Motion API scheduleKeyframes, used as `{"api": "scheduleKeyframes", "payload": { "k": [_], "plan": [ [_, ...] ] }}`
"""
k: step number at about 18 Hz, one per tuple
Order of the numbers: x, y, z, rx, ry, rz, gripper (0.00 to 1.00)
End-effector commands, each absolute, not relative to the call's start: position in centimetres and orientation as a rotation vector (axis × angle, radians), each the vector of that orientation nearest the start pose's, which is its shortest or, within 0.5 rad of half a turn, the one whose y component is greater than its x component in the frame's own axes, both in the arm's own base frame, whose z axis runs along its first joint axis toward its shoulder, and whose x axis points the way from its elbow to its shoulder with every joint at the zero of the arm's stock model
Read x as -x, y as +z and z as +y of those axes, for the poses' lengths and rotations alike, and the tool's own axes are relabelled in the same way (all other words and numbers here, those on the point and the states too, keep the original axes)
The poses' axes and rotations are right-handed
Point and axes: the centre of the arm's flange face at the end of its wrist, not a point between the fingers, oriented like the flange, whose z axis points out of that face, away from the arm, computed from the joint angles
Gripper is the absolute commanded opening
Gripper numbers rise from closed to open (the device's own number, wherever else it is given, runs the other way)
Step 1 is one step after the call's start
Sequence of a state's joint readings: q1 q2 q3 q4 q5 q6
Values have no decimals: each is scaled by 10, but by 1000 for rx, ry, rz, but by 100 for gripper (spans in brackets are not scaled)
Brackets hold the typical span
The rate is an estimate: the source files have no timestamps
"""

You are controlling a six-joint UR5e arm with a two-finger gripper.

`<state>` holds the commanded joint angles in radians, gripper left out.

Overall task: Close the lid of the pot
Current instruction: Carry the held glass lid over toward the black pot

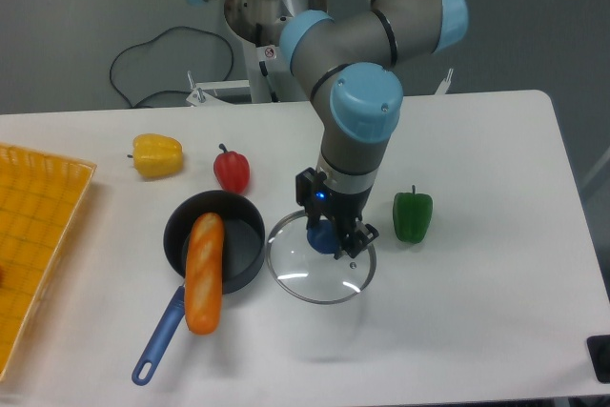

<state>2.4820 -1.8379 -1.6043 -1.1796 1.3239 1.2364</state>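
While the lid (pixel 319 259) is held by its blue knob in the closed gripper (pixel 329 235), just right of the pot (pixel 215 240) and apparently raised off the desk (pixel 477 331), a bread roll (pixel 204 272) is seen lying across the pot rim. If lowered there, the lid would likely be propped up and could slide off.

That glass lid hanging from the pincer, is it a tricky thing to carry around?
Probably a little. The pot lid is held only by its small blue knob, so the wide disc might tilt or swing. It looks like glass with a thin metal rim: stiff, likely smooth and breakable if dropped. The pincer appears shut on the knob, holding it clear of the table.
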Motion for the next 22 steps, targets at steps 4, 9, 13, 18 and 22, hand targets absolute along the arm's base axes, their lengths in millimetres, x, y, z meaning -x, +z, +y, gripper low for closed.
{"api": "scheduleKeyframes", "payload": {
  "k": [4, 9, 13, 18, 22],
  "plan": [
    [352, 376, 477, 2811, -79, 477, 46],
    [327, 388, 479, 2798, -56, 523, 45],
    [296, 398, 481, 2784, -43, 577, 45],
    [260, 401, 490, 2797, -44, 590, 45],
    [242, 391, 500, 2834, -50, 607, 45]
  ]
}}
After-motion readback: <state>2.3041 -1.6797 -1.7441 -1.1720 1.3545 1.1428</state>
